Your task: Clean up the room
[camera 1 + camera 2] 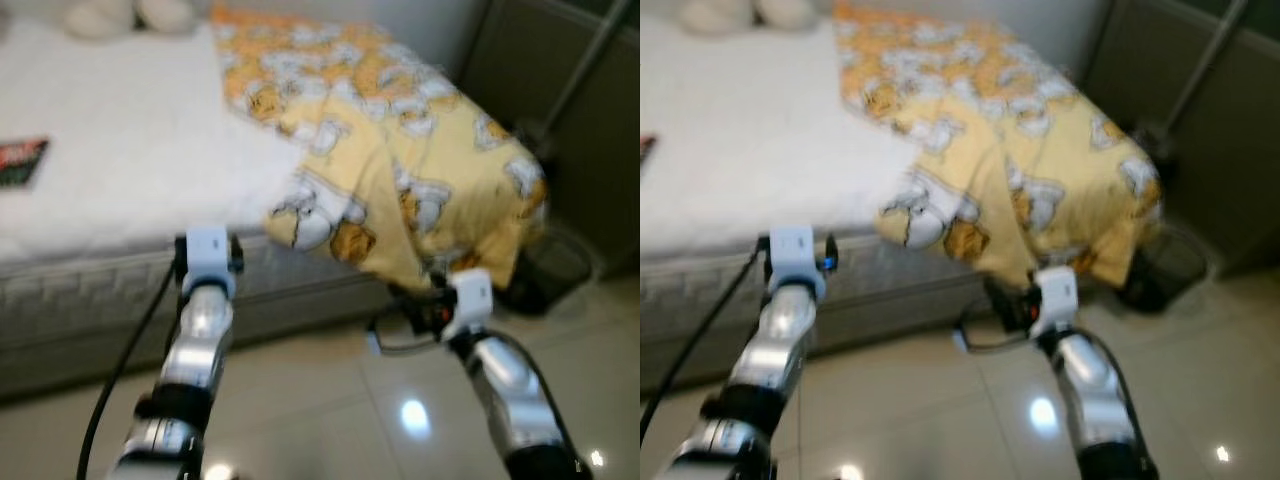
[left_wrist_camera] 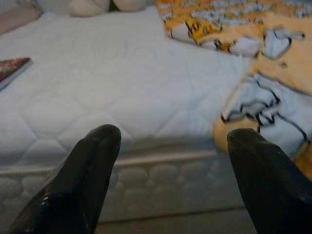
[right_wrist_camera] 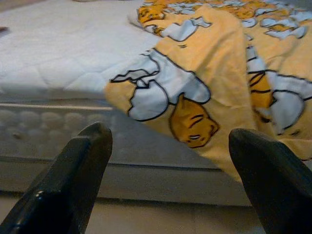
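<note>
From the left eye view, the robot stood on a glossy tiled floor (image 1: 330, 390) facing the side of a bed (image 1: 130, 170) with a white quilted mattress cover. A yellow blanket (image 1: 400, 150) printed with cartoon cats lay rumpled over the bed's right part, one corner drooping over the edge toward the floor. A small dark booklet (image 1: 22, 162) lay flat on the mattress far to the left, and pale plush toys (image 1: 130, 14) sat at the back edge. A dark mesh waste bin (image 1: 550, 265) stood on the floor to the right, below the hanging blanket. Both silver arms reached forward, short of the bed.

The right eye view gave the same scene, with the blanket's drooping corner hanging just above the right arm's wrist.

In the left wrist view, the left gripper (image 2: 173, 161) was spread wide and held nothing, its fingers (image 2: 83, 180) pointing at the mattress edge with the blanket's hem off to one side.

In the right wrist view, the right gripper (image 3: 168, 161) was likewise wide apart and empty, aimed straight at the hanging blanket corner.

The step in hand looked like an approach to the blanket, with no grasp made yet. The next move would likely call for the right gripper to advance, close on the hanging corner, then draw it up onto the bed.
</note>
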### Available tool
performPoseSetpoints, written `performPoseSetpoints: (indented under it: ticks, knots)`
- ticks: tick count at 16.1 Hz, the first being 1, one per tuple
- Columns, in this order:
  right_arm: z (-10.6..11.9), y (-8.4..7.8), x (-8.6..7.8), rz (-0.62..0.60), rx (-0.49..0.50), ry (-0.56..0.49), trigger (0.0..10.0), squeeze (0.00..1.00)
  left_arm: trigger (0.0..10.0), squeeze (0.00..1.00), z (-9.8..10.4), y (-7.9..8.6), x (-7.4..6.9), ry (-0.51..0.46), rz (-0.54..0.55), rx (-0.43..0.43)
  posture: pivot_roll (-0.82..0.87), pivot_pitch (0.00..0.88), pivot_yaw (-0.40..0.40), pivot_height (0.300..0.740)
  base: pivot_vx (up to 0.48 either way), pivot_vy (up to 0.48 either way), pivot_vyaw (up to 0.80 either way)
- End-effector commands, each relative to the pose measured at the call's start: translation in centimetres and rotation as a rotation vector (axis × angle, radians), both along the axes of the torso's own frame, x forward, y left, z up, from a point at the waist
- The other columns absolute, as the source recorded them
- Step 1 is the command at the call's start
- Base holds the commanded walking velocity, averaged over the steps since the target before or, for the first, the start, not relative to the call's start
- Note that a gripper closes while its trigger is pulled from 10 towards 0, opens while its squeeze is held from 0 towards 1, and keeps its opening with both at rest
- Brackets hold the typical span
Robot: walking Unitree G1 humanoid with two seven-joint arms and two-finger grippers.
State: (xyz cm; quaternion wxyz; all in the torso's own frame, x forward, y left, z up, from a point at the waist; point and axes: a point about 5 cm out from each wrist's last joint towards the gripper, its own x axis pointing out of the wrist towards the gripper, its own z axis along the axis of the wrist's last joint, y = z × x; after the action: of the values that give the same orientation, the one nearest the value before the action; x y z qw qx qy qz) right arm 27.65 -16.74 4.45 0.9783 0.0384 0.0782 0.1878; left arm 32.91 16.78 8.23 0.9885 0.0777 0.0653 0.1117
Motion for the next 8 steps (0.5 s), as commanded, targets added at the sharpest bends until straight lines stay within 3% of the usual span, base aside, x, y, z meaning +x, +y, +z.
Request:
performPoseSetpoints:
  ticks: [1, 8]
  knots:
    - [1.0, 0.7, 0.6, 0.025, -0.001, -0.044, 10.0, 0.0, 10.0, 0.0, 0.0, 0.8, 0.0, -0.001, 0.032, 0.007, 0.06, 0.0, -0.07, 0.74, 0.48, 0.0, 0.51]
    - [1.7, 1.4, 1.3, 0.058, 0.016, -0.07, 10.0, 0.0, 10.0, 0.0, 0.9, 0.6, 0.5, -0.06, -0.002, 0.031, 0.05, 0.0, -0.051, 0.74, 0.48, 0.0, 0.45]
